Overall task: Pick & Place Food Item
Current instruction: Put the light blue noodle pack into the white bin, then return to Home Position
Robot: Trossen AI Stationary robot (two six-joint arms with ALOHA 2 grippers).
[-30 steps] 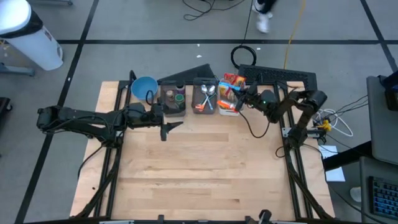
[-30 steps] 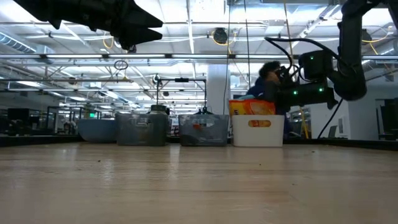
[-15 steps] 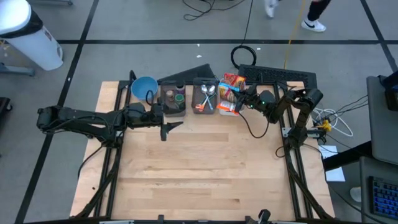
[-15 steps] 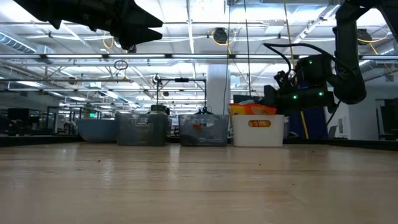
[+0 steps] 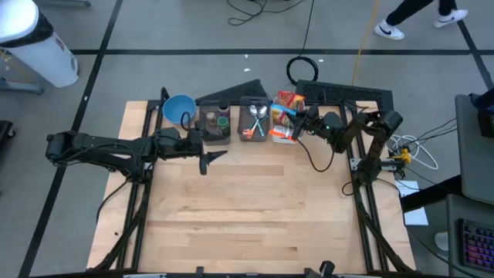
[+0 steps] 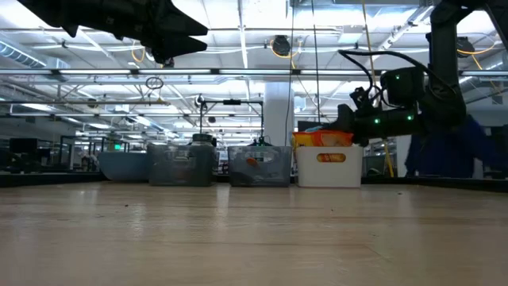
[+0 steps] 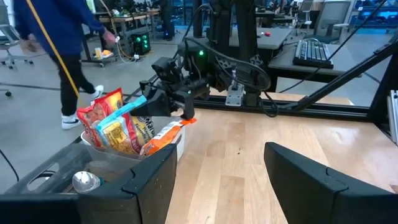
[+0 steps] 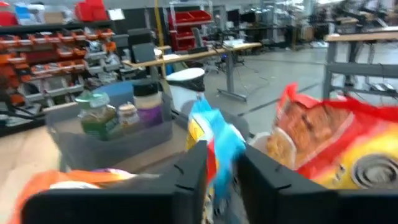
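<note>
Right gripper — positioned over the white bin at the table's 12 o'clock edge; fingers narrowly parted around a blue snack packet standing in the bin, but whether it is actually pinched cannot be told. Other snack bags are packed beside it. Left gripper — held spread above the table, at 9 o'clock of the bin. Two clear bins and a blue bowl are lined up at 9 o'clock of the white bin.

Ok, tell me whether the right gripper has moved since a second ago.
Yes. In the low view the right gripper has lowered slightly over the white snack bin, still reaching over its packets; the bin itself stays put.
</note>
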